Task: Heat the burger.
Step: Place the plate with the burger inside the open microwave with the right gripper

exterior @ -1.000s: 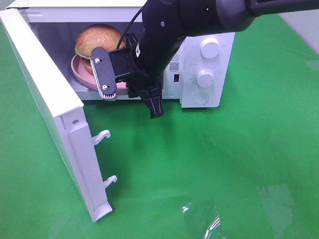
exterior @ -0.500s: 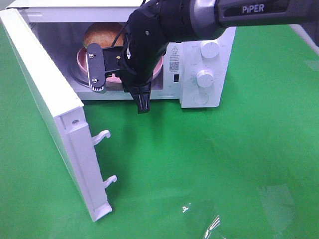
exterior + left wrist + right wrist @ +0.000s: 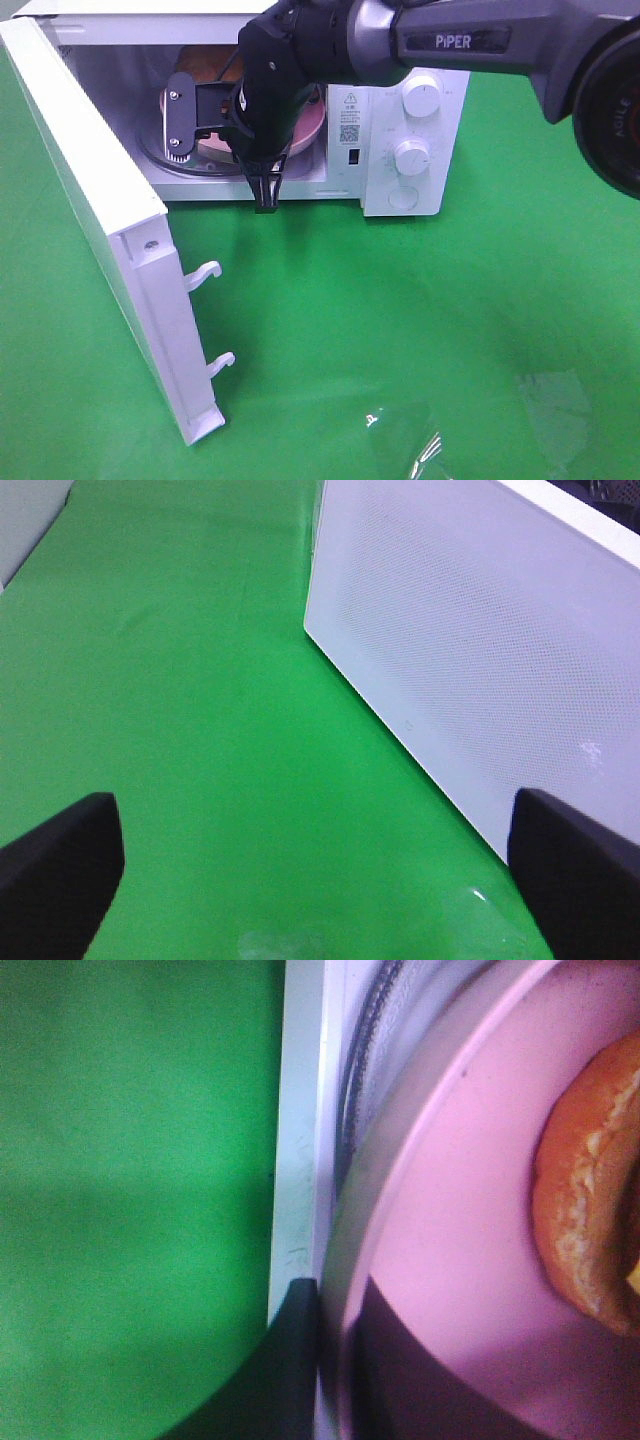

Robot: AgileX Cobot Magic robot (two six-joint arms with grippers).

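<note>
The burger (image 3: 590,1210) lies on a round pink plate (image 3: 460,1210); only its golden bun edge shows in the right wrist view. My right gripper (image 3: 335,1360) is shut on the plate's rim, one dark finger under it and one over it. In the high view the right arm (image 3: 300,60) reaches into the open microwave (image 3: 400,60) and covers most of the burger (image 3: 205,65) and plate (image 3: 310,128), which sit over the glass turntable (image 3: 160,155). My left gripper (image 3: 320,880) is open and holds nothing, low over the green cloth beside the door's outer face (image 3: 480,660).
The microwave door (image 3: 100,200) swings out to the left, with two latch hooks (image 3: 205,272) on its edge. Two white knobs (image 3: 412,157) are on the right panel. Crumpled clear film (image 3: 410,445) lies on the green cloth near the front.
The right arm has moved left and further into the microwave, carrying the plate and burger deeper inside. The left gripper stays as it was.
</note>
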